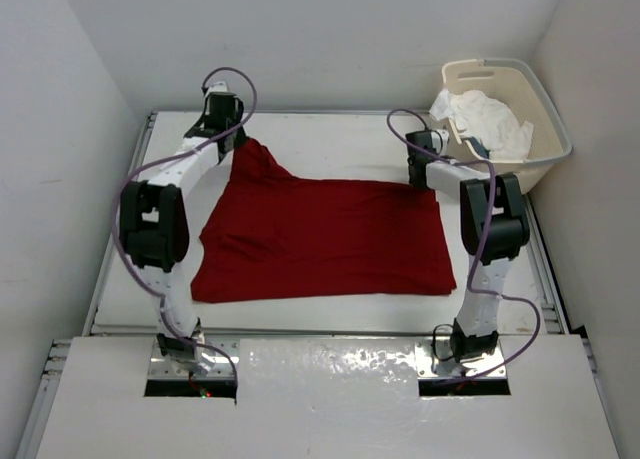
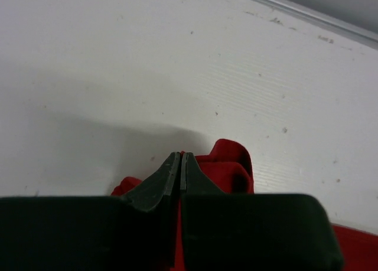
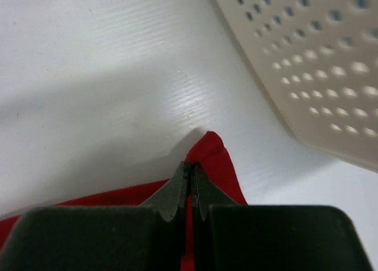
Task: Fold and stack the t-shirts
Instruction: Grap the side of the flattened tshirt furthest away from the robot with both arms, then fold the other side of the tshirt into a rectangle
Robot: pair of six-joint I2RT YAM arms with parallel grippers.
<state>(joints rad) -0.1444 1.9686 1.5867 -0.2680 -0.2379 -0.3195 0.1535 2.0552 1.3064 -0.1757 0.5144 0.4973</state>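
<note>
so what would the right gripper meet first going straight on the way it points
Beyond the red t-shirt corner the right gripper pinches, probably bare table; the laundry basket seems just off to the side.

from above you can't see how either arm's jaws stand: each wrist covers the spot where it meets the red shirt (image 1: 320, 239). in the wrist views the left gripper (image 2: 180, 165) and right gripper (image 3: 190, 173) block all but a scrap of that cloth. the basket (image 3: 307, 64) is blurred there and cut off at the top and right edges. beside the white shirt (image 1: 485, 119), a dark sliver (image 1: 479, 149) is too small to name.
</note>
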